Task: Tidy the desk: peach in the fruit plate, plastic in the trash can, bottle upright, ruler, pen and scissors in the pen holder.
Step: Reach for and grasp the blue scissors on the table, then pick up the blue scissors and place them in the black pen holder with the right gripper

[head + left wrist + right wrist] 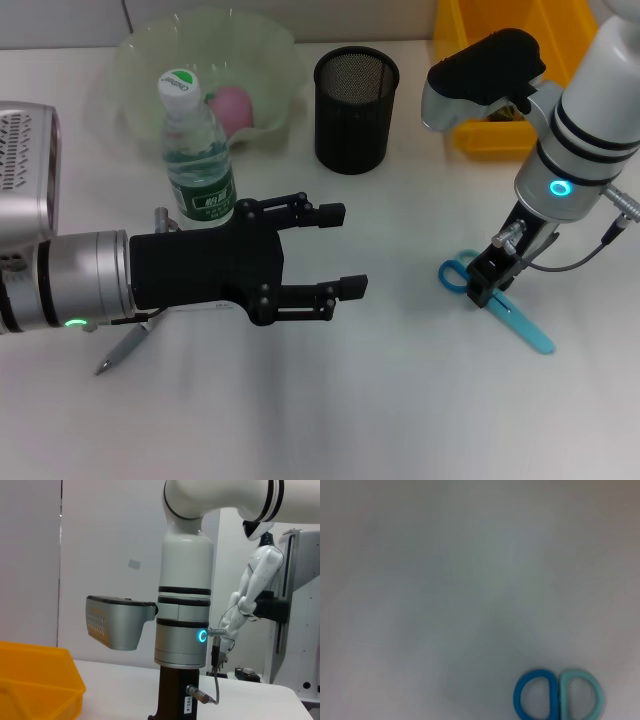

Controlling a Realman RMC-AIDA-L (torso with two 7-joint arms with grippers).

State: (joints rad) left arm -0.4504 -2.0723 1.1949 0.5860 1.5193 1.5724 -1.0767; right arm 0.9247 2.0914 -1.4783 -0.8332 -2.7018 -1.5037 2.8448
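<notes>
The right pincer [487, 290] covers the middle of the scissors [500, 303], and whether it grips them cannot be told. In the right wrist view the scissors' handle loops [559, 700] are blurred and cut by the edge. The left arm hides most of the pen [122, 350]. The bottle [196, 150] hides part of the peach [237, 105]. The yellow bin [520, 60] is partly hidden by the right arm.

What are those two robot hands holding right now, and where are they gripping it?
The left gripper is open, holding nothing. The right gripper sits down over the scissors, near the handle end; whether it grips them cannot be told.
</notes>
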